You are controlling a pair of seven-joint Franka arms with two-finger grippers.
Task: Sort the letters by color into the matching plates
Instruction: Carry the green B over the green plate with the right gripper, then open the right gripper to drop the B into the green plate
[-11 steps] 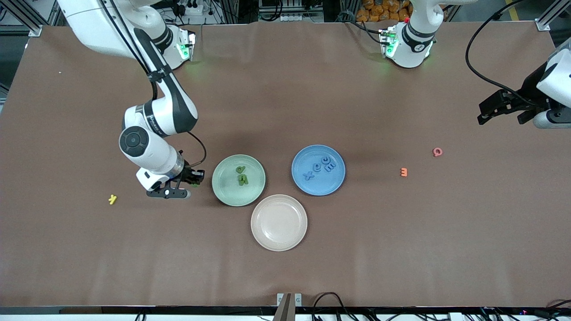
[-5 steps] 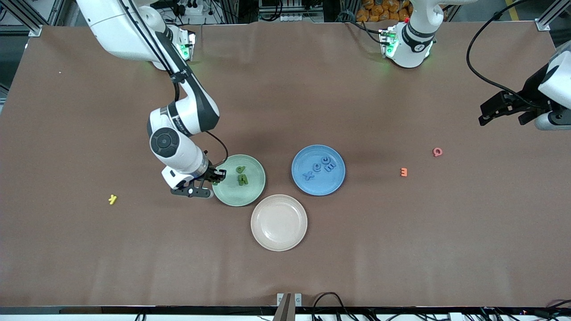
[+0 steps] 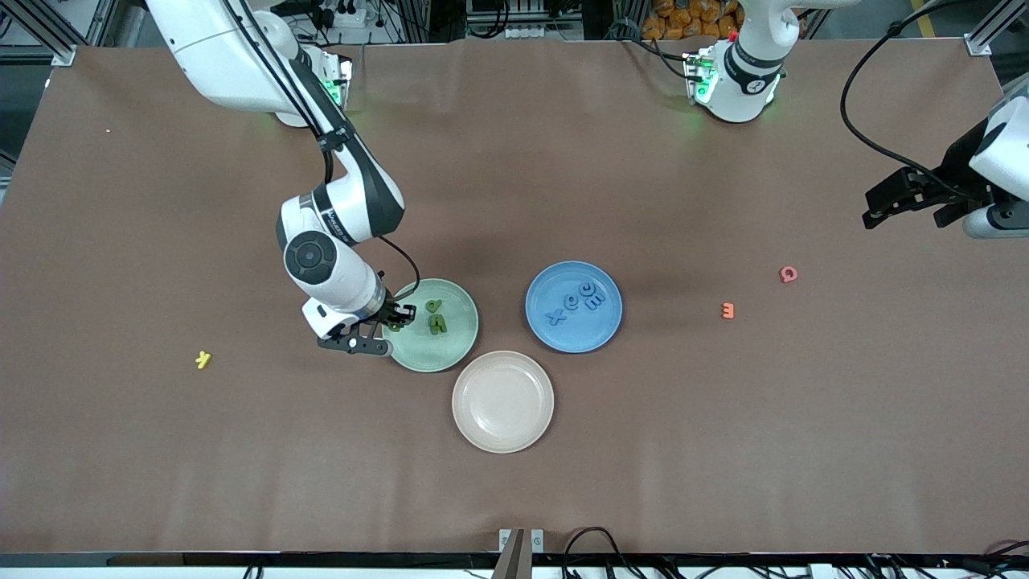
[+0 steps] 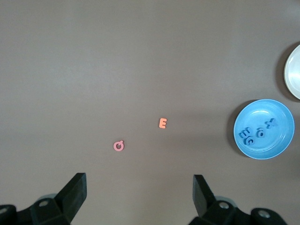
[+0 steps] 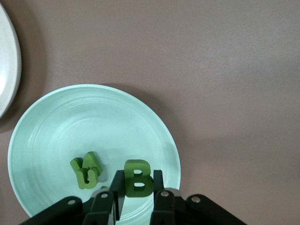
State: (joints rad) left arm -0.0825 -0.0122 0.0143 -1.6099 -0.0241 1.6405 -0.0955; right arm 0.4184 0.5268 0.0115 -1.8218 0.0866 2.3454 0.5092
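Observation:
My right gripper (image 3: pixel 399 318) is shut on a green letter B (image 5: pixel 137 179) and hovers just over the rim of the mint green plate (image 3: pixel 452 346), at the side toward the right arm's end. Two green letters (image 3: pixel 436 315) lie in that plate (image 5: pixel 70 126), beside the held B. The blue plate (image 3: pixel 580 338) holds several blue letters (image 3: pixel 575 302). The pinkish-beige plate (image 3: pixel 502 401) has nothing in it. My left gripper (image 3: pixel 876 205) waits open in the air at the left arm's end, over bare table, with nothing between its fingers (image 4: pixel 77 187).
A yellow letter (image 3: pixel 203 359) lies on the table toward the right arm's end. An orange E (image 3: pixel 727 310) and a pink letter (image 3: pixel 789 274) lie toward the left arm's end, also seen as the orange E (image 4: pixel 162 123) and pink letter (image 4: pixel 119 146).
My right arm has carried the green letter from the table beside the green plate to over that plate's rim. The left arm has barely shifted.

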